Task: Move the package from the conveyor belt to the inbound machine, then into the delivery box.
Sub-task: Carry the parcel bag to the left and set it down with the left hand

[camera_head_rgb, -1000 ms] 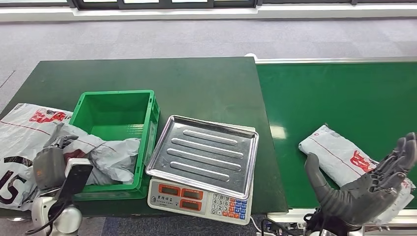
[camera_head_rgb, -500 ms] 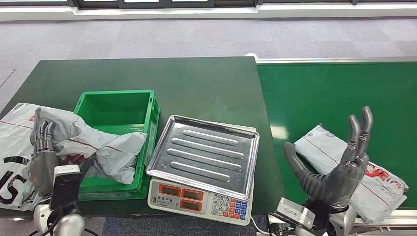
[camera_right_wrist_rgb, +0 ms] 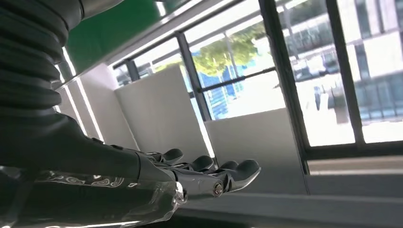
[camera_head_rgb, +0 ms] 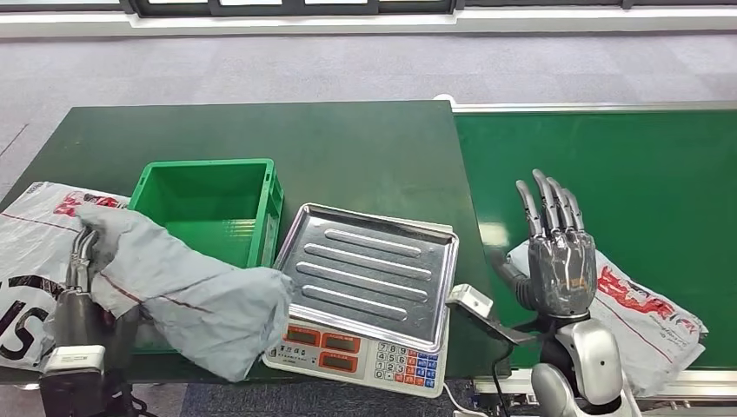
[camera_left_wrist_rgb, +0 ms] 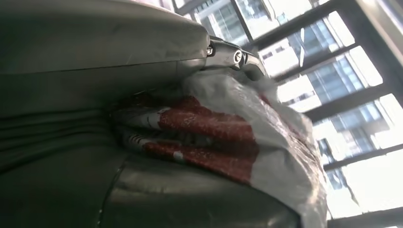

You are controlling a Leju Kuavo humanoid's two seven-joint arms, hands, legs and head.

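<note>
My left hand (camera_head_rgb: 76,282) grips a grey plastic package (camera_head_rgb: 195,300) and holds it up over the front edge of the green box (camera_head_rgb: 209,168). Its loose end hangs beside the scale's steel tray (camera_head_rgb: 365,261). In the left wrist view the package (camera_left_wrist_rgb: 214,130) shows red print pressed against my hand (camera_left_wrist_rgb: 95,90). A second white package with red print (camera_head_rgb: 647,314) lies on the green conveyor belt (camera_head_rgb: 608,156) at the near edge. My right hand (camera_head_rgb: 559,252) stands upright in front of it, fingers straight and apart, holding nothing. The right wrist view shows those fingers (camera_right_wrist_rgb: 209,173) stretched out.
The scale's keypad (camera_head_rgb: 401,360) faces me at the table's front edge. A large white printed bag (camera_head_rgb: 26,261) lies to the left of the box. The dark green table (camera_head_rgb: 304,139) stretches behind box and scale.
My left hand has lifted the grey package out of the box and swung it toward the scale. My right hand has moved left and turned upright, fingers pointing up.
</note>
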